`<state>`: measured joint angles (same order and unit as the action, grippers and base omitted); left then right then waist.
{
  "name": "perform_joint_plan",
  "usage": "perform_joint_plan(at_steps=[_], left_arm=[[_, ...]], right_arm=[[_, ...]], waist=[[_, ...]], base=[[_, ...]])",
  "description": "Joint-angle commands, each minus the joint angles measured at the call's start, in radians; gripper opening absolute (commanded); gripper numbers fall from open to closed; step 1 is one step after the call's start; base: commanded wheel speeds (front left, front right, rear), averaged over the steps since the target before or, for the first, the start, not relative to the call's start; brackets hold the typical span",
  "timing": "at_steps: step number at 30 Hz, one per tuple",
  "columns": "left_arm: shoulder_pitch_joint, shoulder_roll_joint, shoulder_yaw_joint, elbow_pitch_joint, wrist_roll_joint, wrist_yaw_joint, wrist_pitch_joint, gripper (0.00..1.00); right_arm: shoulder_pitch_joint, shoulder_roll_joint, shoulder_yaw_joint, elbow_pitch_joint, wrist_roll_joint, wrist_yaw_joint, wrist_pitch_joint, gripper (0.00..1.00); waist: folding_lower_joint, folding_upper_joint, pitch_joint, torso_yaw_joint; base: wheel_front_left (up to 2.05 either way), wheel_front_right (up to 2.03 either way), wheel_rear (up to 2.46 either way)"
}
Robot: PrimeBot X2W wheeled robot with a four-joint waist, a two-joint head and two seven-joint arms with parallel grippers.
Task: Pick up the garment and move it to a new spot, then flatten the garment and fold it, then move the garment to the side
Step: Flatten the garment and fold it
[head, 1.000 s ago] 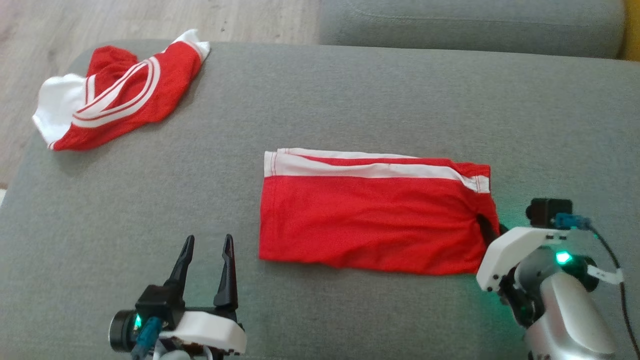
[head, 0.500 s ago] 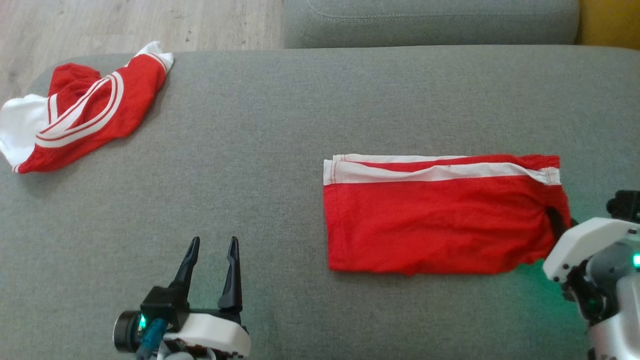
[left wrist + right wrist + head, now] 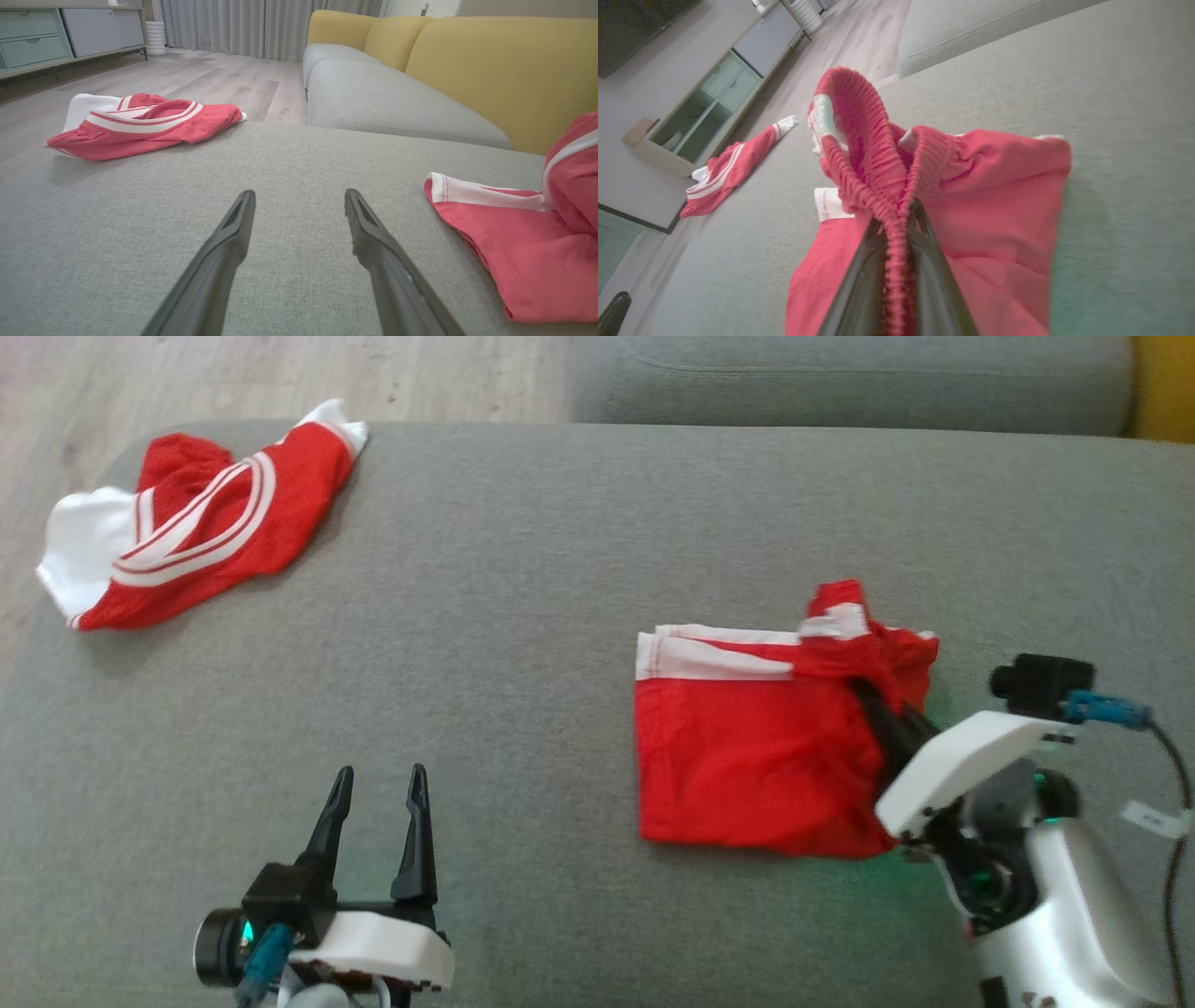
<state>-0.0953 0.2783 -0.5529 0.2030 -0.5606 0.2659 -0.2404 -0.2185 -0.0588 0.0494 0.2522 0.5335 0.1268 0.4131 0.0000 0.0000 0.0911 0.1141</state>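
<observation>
The right gripper pinches the limp, light shorts by their ribbed waistband (probably the surest hold), while the left gripper gapes empty.

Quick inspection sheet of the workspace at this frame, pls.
Surface: grey cushion, bare fabric between the two garments.
Job's things: red shorts, waistband end lifted and bunched, other end flat on the cushion.
Clutter: second red-and-white garment, crumpled at the far left corner.
Grippers: left gripper open, empty; right gripper shut on the waistband.
Cables: blue plug with black cable at the right wrist; left-wrist plug also blue.
Surroundings: wood floor, yellow backrest, cabinet, curtains.
</observation>
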Motion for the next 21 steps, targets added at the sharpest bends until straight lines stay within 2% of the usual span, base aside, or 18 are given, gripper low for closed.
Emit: perform_joint_plan(at_steps=[1, 6, 12, 14, 15, 21], left_arm=[[-0.029, 0.021, 0.038, -0.035, 0.003, 0.007, -0.013, 1.00], [-0.029, 0.015, 0.038, -0.040, 0.000, 0.008, -0.014, 1.00], [-0.031, 0.007, 0.039, -0.036, -0.001, 0.005, -0.016, 1.00], [-0.032, 0.002, 0.041, -0.031, -0.001, 0.004, -0.017, 1.00], [-0.031, 0.000, 0.041, -0.030, -0.001, 0.004, -0.017, 1.00], [-0.032, -0.007, 0.045, -0.023, 0.000, -0.001, -0.019, 1.00]], right_arm=[[-0.060, 0.007, 0.043, -0.031, 0.028, 0.004, -0.022, 0.00], [-0.093, 0.008, 0.153, 0.048, 0.109, 0.004, -0.091, 0.00], [-0.147, 0.008, 0.235, 0.186, 0.116, 0.004, -0.151, 0.00], [-0.170, 0.008, 0.272, 0.237, 0.113, 0.004, -0.173, 0.87], [-0.177, 0.008, 0.288, 0.247, 0.111, 0.004, -0.179, 1.00], [-0.191, 0.008, 0.376, 0.238, 0.089, 0.004, -0.217, 1.00]], waist=[[0.0000, 0.0000, 0.002, 0.017], [0.0000, 0.0000, 0.009, 0.058], [0.0000, 0.0000, 0.016, 0.088], [0.0000, 0.0000, 0.018, 0.094], [0.0000, 0.0000, 0.019, 0.094], [0.0000, 0.0000, 0.017, 0.077]], base=[[0.00, 0.00, 0.00], [0.00, 0.00, 0.00], [0.00, 0.00, 0.00], [0.00, 0.00, 0.00], [0.00, 0.00, 0.00], [0.00, 0.00, 0.00]])
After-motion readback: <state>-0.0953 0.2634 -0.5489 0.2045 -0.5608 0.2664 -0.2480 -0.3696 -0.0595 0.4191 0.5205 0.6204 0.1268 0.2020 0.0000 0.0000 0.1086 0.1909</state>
